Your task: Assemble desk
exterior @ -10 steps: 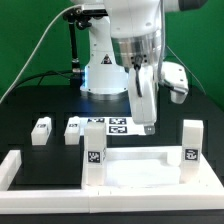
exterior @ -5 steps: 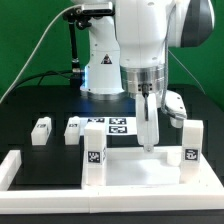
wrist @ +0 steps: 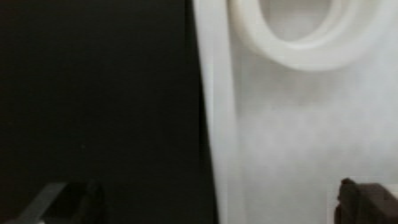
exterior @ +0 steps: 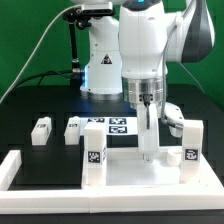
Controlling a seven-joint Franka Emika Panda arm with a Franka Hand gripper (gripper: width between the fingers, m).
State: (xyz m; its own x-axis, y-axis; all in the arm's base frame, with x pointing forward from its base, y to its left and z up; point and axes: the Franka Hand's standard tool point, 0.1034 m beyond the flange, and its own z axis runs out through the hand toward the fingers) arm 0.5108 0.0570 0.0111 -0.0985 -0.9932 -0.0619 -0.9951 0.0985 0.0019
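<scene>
The white desk top (exterior: 128, 172) lies at the front of the table. Two white tagged legs stand upright on it, one at the exterior view's left (exterior: 93, 155) and one at its right (exterior: 190, 146). Two more short legs lie loose on the black table, one (exterior: 41, 131) further to the exterior view's left than the other (exterior: 73, 131). My gripper (exterior: 150, 156) points straight down at the top's far edge, between the two standing legs. In the wrist view the gripper (wrist: 210, 203) is open and empty. There its dark fingertips (wrist: 365, 200) stand wide apart over the white top (wrist: 294, 130) and a round socket (wrist: 294, 35).
The marker board (exterior: 108, 126) lies behind the desk top, in front of the robot base. White border bars run along the exterior view's left (exterior: 12, 168) and the front (exterior: 60, 206). Black table (wrist: 98, 100) shows beside the top's edge.
The gripper has come down and moved a little toward the front, from above the marker board to the desk top's far edge. The parts have not moved.
</scene>
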